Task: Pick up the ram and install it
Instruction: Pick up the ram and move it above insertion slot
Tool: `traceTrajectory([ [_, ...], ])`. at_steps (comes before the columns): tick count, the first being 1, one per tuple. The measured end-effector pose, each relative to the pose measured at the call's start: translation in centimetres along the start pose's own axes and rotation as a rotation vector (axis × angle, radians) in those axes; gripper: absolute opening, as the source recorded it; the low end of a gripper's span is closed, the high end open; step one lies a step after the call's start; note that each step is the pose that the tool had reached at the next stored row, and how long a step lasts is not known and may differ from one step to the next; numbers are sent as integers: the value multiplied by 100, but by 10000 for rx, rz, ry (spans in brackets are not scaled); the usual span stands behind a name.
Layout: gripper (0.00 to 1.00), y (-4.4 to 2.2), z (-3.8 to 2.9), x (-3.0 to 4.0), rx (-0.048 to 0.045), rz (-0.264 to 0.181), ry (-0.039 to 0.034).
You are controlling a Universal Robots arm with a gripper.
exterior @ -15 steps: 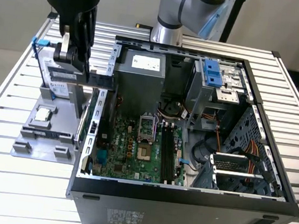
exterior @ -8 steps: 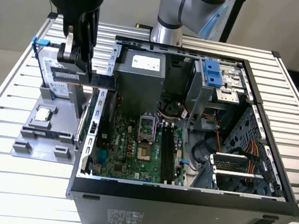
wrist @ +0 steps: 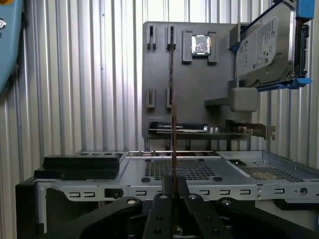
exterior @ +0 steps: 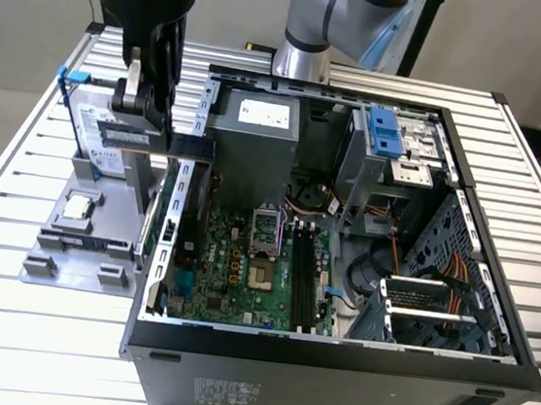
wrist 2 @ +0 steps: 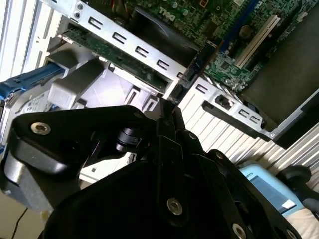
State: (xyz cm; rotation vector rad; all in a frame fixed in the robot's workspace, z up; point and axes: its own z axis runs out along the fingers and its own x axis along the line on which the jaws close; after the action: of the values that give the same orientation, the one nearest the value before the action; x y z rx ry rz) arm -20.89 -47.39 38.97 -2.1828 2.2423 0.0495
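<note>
Where the ram point(exterior: 184, 144) is: off its rest and in the air, a dark level bar above the line where the grey tray point(exterior: 48, 265) meets the computer case point(exterior: 330, 366) on the exterior view's left.
Gripper: the gripper point(exterior: 147, 128) is clamped on the ram. In the first wrist view the stick shows edge-on, running straight out from between the closed fingers point(wrist: 162, 204).
Tray: sits on the slatted worktop point(exterior: 11, 163) just beside the case. It carries a processor chip point(exterior: 77, 206) and a hard drive point(exterior: 98, 129) in a blue bracket, both apart from the ram.
Case: open on its side, with the green motherboard point(exterior: 234, 267) exposed.
Memory slots: the long black slots point(exterior: 303, 275) beside the processor socket look empty, and they lie well apart from the ram.
Done so far: the pick-up, judging by the firm hold and the ram hanging clear of the tray.
Left to do: the whole install. The ram has not yet reached the slots, and nothing is seated in them.
Unclear: how high the ram hangs above the case wall.
</note>
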Motion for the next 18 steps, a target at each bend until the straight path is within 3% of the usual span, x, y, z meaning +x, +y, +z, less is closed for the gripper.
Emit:
traceTrajectory([
  [18, 0, -177, -2, -8, 0, 0, 0],
])
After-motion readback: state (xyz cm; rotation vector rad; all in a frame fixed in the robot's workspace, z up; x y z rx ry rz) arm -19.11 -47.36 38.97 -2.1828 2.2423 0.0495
